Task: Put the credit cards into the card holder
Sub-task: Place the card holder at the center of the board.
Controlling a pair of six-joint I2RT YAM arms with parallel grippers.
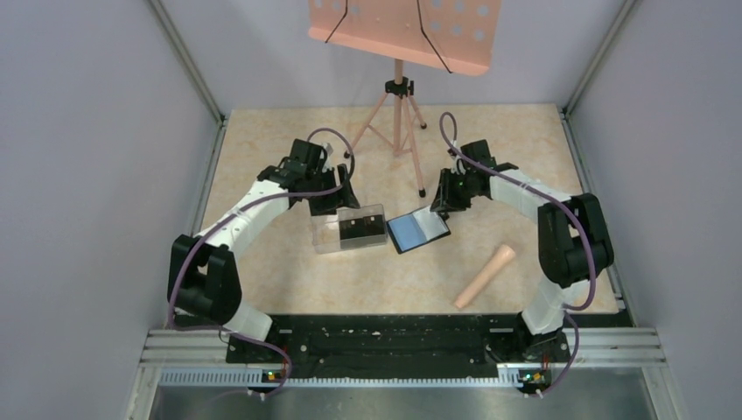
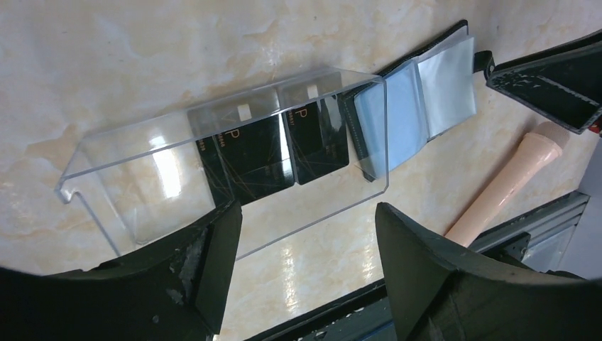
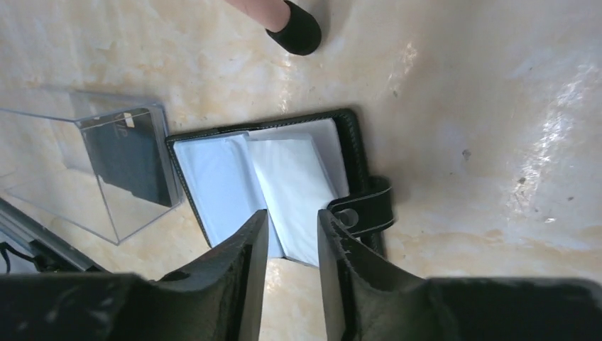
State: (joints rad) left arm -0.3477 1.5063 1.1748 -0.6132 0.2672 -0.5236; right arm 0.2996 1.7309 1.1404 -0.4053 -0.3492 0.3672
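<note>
From above, the clear box [image 1: 350,229] lies mid-table with the wallet [image 1: 418,230] spread open just beside it at 3 o'clock, bluish pockets up. The cards [image 1: 361,229] show as dark patches inside the box, so none is in the wallet yet. The left gripper [image 1: 337,199] hangs at the box's 11 o'clock and the right gripper [image 1: 442,203] at the wallet's 1 o'clock. A pink handle [image 1: 484,276] lies apart at the wallet's 4 o'clock. In the left wrist view, two black cards [image 2: 248,153] lie side by side under the box's clear wall [image 2: 142,177], with the wallet [image 2: 412,99] touching or nearly touching the box at 2 o'clock. The left gripper [image 2: 305,249] stands released, fingers [image 2: 213,263] wide apart and grasping nothing, above the box's far edge. In the right wrist view, the wallet [image 3: 234,177] lies open with pale sleeves fanned and the snap tab at 4 o'clock, and the box [image 3: 64,170] with a card [image 3: 131,156] sits at 9 o'clock. The right gripper [image 3: 291,234] sits over the sleeves with fingers [image 3: 245,263] narrowly apart. I cannot tell whether a sleeve leaf is caught between them. By my reading only the opening of the wallet is done. Taking each card out of the box and sliding it into a pocket remains.
</note>
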